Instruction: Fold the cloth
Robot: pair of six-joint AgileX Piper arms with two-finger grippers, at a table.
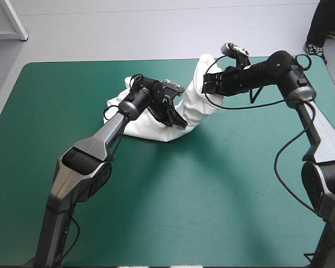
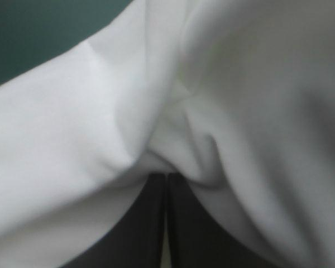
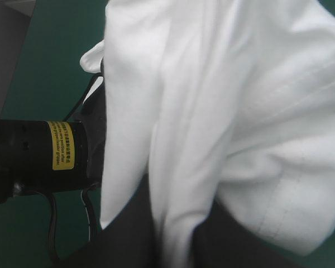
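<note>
The white T-shirt (image 1: 196, 105) lies as a crumpled heap on the far middle of the teal-green table (image 1: 173, 212). One end of it is drawn up toward the right. My left gripper (image 1: 177, 119) sits at the heap's near edge. In the left wrist view its black fingers meet, with the T-shirt (image 2: 100, 111) bunched under the left gripper (image 2: 166, 178). My right gripper (image 1: 205, 85) holds the raised end. A fold of the T-shirt (image 3: 240, 111) runs down between the all but shut fingers of the right gripper (image 3: 173, 229). The fingertips are hidden by cloth.
The left arm's wrist with a yellow label (image 3: 61, 145) lies just beside the cloth in the right wrist view. Bare teal-green cover stretches across the near half and the left side (image 1: 50, 100) of the table.
</note>
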